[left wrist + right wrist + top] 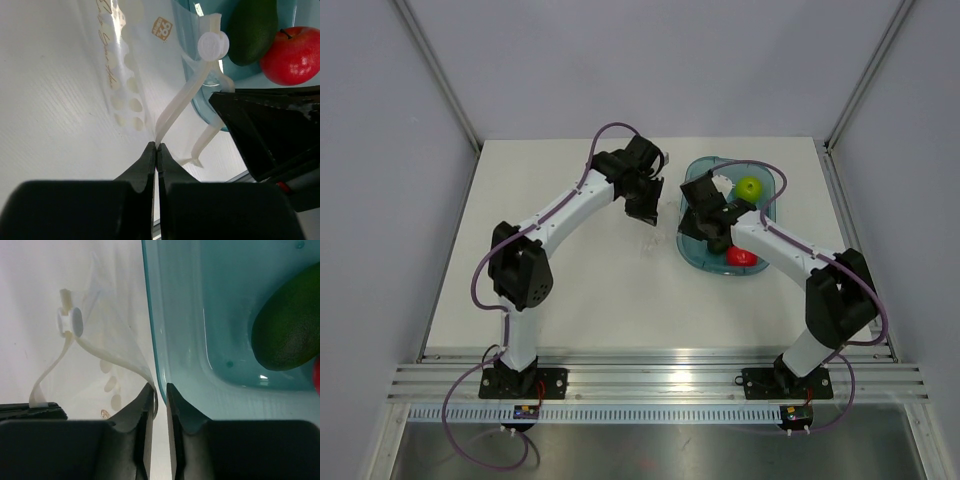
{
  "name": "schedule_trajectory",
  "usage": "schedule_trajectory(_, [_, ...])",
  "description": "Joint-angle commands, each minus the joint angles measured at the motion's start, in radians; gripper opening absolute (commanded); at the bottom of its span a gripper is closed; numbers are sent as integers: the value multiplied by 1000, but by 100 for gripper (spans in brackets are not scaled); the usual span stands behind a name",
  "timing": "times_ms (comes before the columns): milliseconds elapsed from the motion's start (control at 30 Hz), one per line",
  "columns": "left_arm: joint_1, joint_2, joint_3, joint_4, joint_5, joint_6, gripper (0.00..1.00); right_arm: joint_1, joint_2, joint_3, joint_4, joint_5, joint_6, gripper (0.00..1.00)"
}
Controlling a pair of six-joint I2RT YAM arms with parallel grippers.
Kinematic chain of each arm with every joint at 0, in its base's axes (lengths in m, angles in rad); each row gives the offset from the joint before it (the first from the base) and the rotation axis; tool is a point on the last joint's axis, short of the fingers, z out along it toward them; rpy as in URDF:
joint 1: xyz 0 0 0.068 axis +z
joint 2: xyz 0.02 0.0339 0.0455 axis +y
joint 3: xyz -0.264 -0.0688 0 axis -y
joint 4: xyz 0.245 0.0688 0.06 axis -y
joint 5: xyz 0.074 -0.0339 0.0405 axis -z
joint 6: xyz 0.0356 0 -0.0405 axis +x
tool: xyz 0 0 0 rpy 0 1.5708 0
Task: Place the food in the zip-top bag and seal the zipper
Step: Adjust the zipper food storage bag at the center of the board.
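The left gripper is pinching tight, with no gap between its fingers, and holding the clear bag by its zipper, the pale strip running up from the fingertips to a small white round slider. The bag is lying on the white table just beside the left rim of the teal tray, with its mouth edge raised between the two grippers.

The right gripper is hanging right at the tray's rim with its jaws a little apart and only a thin slit showing between them. The bag's curled edge is touching the tip of one finger; I cannot tell whether the film is being nipped there.

The avocado is sitting inside the tray, not in the bag. A red apple is lying just beside it, and a green apple is resting further back in the same tray. The tray's wall is standing between the avocado and the bag's mouth, and the right gripper's black body is crowding the same rim, close to the left gripper.
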Motion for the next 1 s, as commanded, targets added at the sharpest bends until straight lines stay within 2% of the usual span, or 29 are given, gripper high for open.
schedule_trajectory(0, [-3, -15, -5, 27, 20, 4, 0, -9, -12, -2, 14, 9, -2, 25])
schedule_trajectory(67, [-5, -10, 0, 24, 22, -1, 0, -9, -21, 3, 17, 10, -13, 33])
schedule_trajectory(167, [-8, 7, 29, 3, 20, -6, 0, -9, -36, 3, 25, 3, -17, 39])
schedule_trajectory(567, [-22, 27, 46, -17, -10, 1, 0, -7, -108, -5, 59, -36, -23, 45])
schedule_trajectory(967, [-29, 33, 66, -25, -13, 7, 0, -7, -35, 29, 60, -69, -33, 43])
